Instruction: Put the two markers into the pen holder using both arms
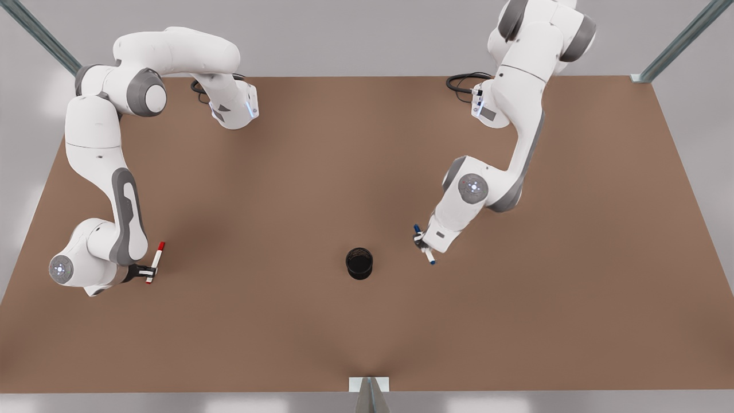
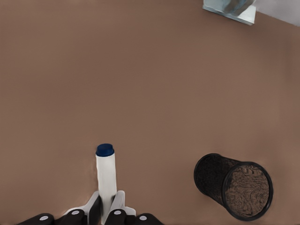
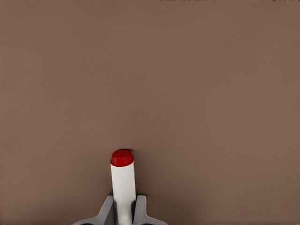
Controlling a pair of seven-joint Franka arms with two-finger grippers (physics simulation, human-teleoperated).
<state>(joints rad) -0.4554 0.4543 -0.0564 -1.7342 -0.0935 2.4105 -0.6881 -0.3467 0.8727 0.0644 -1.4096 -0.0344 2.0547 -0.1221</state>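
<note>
Your left gripper [image 1: 425, 248] clamps the blue marker [image 2: 107, 176] near the pen holder [image 1: 359, 263]. Your right gripper [image 1: 147, 273] pinches the red marker [image 1: 155, 262], well apart from it. Both grips look low, perhaps; a tilted marker could catch the rim and tip the cup.

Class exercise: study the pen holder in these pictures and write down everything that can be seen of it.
The small black cylindrical mesh pen holder stands upright on the brown table, its round mouth open upward. In the left wrist view its wall looks like fine see-through mesh with a solid dark rim. No marker is inside it. Nothing touches it but the table. It sits nearer the left gripper, which holds the blue-capped white marker, than the right gripper, which holds the red-capped white marker.
</note>
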